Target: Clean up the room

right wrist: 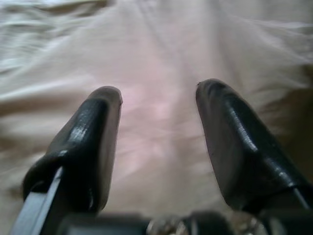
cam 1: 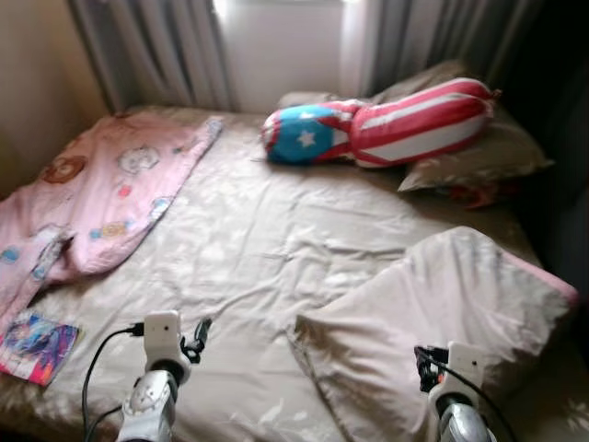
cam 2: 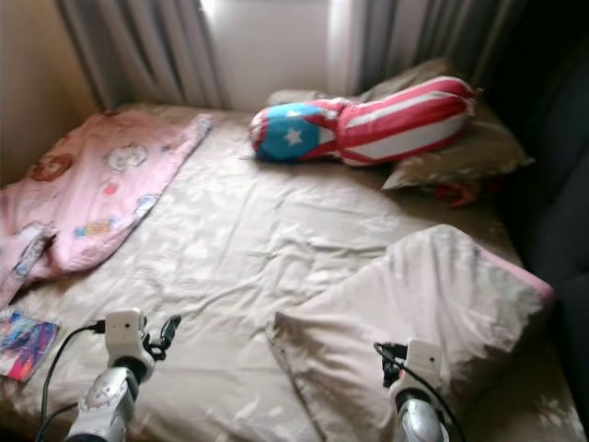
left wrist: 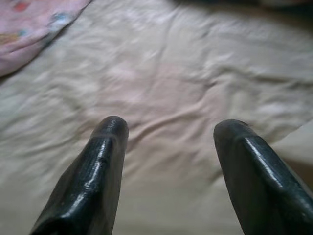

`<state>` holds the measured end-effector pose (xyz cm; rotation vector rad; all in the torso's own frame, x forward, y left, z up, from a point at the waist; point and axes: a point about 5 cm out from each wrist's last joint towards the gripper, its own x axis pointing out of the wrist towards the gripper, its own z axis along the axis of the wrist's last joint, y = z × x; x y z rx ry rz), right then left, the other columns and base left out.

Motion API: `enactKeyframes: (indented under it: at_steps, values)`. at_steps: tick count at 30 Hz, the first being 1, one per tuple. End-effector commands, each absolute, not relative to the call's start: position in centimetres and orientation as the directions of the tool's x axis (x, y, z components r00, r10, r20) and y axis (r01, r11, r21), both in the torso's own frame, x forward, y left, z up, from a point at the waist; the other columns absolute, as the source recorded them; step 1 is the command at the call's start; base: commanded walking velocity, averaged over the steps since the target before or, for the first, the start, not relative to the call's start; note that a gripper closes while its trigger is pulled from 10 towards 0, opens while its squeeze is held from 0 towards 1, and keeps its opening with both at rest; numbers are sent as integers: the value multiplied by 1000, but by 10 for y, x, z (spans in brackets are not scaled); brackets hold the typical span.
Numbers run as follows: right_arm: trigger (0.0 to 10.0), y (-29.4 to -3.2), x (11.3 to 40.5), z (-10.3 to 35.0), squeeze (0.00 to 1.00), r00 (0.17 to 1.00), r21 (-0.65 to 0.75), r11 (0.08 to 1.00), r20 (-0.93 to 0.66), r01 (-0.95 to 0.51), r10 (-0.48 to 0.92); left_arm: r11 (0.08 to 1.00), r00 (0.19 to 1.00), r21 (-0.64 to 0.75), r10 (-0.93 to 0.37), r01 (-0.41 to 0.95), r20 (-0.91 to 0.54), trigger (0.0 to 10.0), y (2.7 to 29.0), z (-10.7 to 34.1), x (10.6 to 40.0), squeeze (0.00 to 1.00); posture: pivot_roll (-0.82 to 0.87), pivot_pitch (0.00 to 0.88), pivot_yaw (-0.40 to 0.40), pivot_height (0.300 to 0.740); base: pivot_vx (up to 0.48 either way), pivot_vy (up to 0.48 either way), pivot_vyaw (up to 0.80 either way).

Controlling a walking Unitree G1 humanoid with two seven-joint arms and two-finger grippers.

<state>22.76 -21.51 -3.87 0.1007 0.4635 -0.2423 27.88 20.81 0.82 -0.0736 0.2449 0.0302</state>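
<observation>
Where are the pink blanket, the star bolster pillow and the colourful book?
pink blanket [cam 1: 110,189], left eye view, middle of its spread part.
star bolster pillow [cam 1: 304,135], left eye view, blue end by the star.
colourful book [cam 1: 35,346], left eye view, cover centre.

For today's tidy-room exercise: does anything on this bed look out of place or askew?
Yes. A crumpled pink patterned blanket spills over the bed's left edge, a beige pillow lies askew near the headboard, and a colourful booklet sits at the left corner.

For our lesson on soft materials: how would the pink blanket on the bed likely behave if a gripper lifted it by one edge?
The pink blanket lies crumpled and folded over itself, so it would probably drape and sag, not hold shape. It looks thin, likely light. One pinched edge would probably drag the rest along the bedsheet.
</observation>
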Motion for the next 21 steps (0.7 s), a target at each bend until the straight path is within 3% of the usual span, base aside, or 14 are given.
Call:
enactKeyframes:
  at_steps: [1,11,12,13,14,21]
  values:
    - [10000,-216,229,-39,0,860,46,962,-462,270,-219,996,963,-81,14,-38,-270,10000,207,3,275,0,-54,0,-11,740,0,0,0]
    - [10000,-211,221,-50,0,810,64,958,-552,279,-199,996,960,-80,10,-34,-278,10000,207,2,274,0,-49,0,-6,740,0,0,0]
    - [10000,-210,220,-51,55,804,65,960,-564,272,-190,996,960,-80,9,-33,-280,10000,207,1,273,0,-50,0,-5,740,0,0,0]
    - [10000,-208,219,-53,576,797,71,962,-578,265,-176,996,960,-80,8,-32,-281,10000,207,1,273,0,-50,0,-3,740,0,0,0]
    - [10000,-207,218,-54,1000,790,78,961,-589,264,-169,996,959,-80,7,-31,-282,10000,207,1,273,0,-50,0,-3,740,0,0,0]
    - [10000,-202,214,-61,1000,742,138,939,-652,316,-154,997,960,-77,-1,-22,-281,10000,207,1,272,0,-39,0,5,740,0,0,0]
